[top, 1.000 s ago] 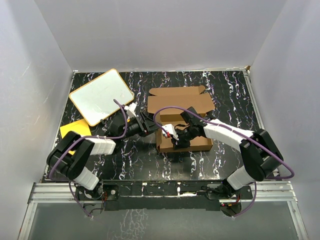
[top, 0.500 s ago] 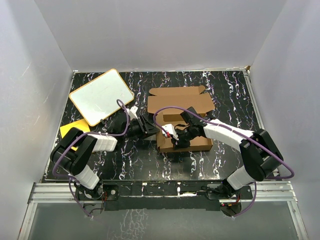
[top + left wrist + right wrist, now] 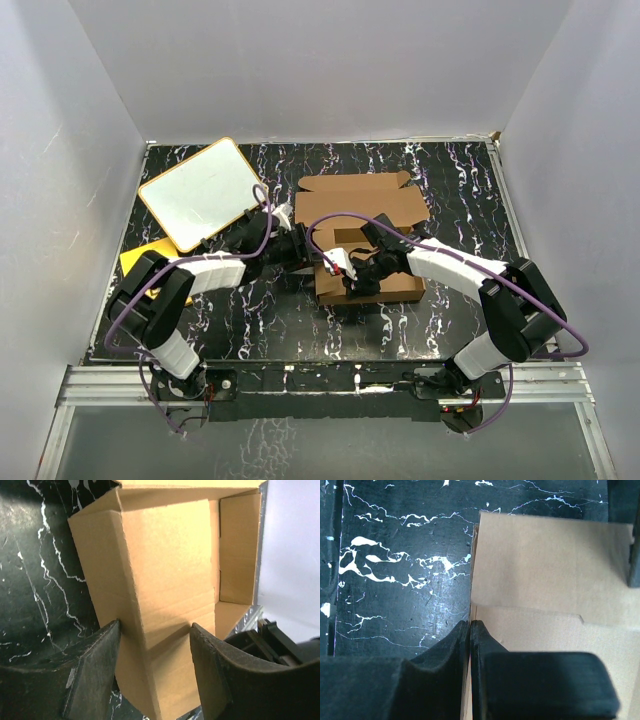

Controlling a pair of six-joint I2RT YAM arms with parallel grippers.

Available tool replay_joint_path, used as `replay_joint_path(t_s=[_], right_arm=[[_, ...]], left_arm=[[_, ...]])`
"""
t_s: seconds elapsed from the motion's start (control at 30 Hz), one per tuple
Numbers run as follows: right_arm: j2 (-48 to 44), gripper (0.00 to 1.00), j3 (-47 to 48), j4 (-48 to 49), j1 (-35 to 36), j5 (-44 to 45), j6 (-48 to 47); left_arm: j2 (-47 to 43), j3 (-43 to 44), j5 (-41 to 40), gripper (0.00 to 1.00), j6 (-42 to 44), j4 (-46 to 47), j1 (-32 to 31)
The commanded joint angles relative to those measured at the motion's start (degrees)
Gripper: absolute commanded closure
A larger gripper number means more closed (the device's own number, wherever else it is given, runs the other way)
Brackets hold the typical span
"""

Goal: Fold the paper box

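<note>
The paper box is brown cardboard, half formed, in the middle of the black table, with its lid lying open at the back. My left gripper is at the box's left side. In the left wrist view it is open, with its jaws astride the folded left wall. My right gripper is at the box's front left. In the right wrist view it is shut on a thin upright cardboard edge of the box.
A white board with an orange rim lies at the back left. A flat orange-yellow sheet lies partly under my left arm. White walls close in the table on three sides.
My left gripper has moved down, onto the box's left wall. My right gripper has kept its hold and has not moved.
</note>
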Motion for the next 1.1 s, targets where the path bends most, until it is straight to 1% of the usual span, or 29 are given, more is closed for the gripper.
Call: replay_joint_path(t_s=[0.0,0.1,0.2,0.3,0.43,0.57,0.63,0.73,0.8,0.87,0.9,1.03,1.07], right_arm=[[0.6,0.90,0.1,2.5,0.3,-1.0,0.0],[0.6,0.90,0.1,2.5,0.4,-1.1,0.0],[0.5,0.90,0.2,2.5,0.4,-1.2,0.0],[0.4,0.90,0.1,2.6,0.3,-1.3,0.1],[0.5,0.90,0.1,2.7,0.4,-1.4,0.1],[0.5,0.90,0.1,2.7,0.4,-1.4,0.2],[0.3,0.90,0.0,2.8,0.4,-1.4,0.3],[0.3,0.90,0.1,2.8,0.3,-1.4,0.3],[0.4,0.90,0.1,2.9,0.4,-1.5,0.4],[0.4,0.90,0.1,3.0,0.4,-1.5,0.5],[0.3,0.90,0.1,3.0,0.3,-1.5,0.6],[0.3,0.88,0.1,3.3,0.4,-1.9,1.1],[0.3,0.86,0.0,3.4,0.4,-2.1,1.2]], left_arm=[[1.1,7.1,-7.8,0.45,4.9,-15.2,-2.7],[1.6,10.7,-14.1,0.48,6.5,-22.5,-4.3],[2.6,13.0,-18.3,0.52,7.4,-27.2,-5.4],[3.9,14.7,-20.7,0.54,8.0,-29.5,-6.2],[6.2,17.5,-22.9,0.54,9.2,-32.9,-7.3],[8.5,20.7,-26.8,0.57,10.0,-37.5,-9.1],[9.0,21.8,-28.6,0.63,10.4,-39.4,-9.8],[9.0,23.1,-32.1,0.78,11.2,-42.2,-10.6],[9.3,24.3,-34.1,0.85,11.9,-44.5,-11.1],[9.7,25.6,-35.3,0.98,12.8,-46.6,-11.5],[10.0,26.3,-35.8,1.00,13.2,-47.5,-11.7],[11.9,28.8,-38.1,1.00,13.9,-51.0,-12.1],[12.2,29.0,-38.4,1.00,14.2,-51.4,-12.1]])
